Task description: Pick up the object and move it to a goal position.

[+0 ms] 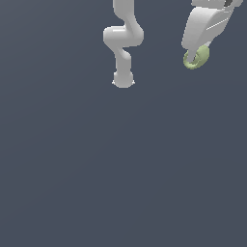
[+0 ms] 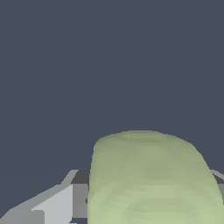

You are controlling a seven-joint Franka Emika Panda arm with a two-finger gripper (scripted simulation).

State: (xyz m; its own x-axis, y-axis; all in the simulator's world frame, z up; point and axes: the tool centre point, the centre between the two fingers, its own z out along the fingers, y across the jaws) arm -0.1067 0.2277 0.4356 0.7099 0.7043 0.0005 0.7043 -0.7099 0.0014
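The object (image 1: 200,58) is a small pale yellow-green rounded lump held at the tip of my white gripper (image 1: 194,59), high at the exterior view's upper right, well off the floor. The gripper is shut on it; one finger crosses its front. In the wrist view the object (image 2: 148,179) fills the space between the fingers (image 2: 57,205), with the grey finger bodies showing on both sides of it.
The arm's white base and lower links (image 1: 123,53) stand at the top middle of the exterior view. A plain dark grey-blue floor (image 1: 120,169) spreads under everything. No goal marker shows.
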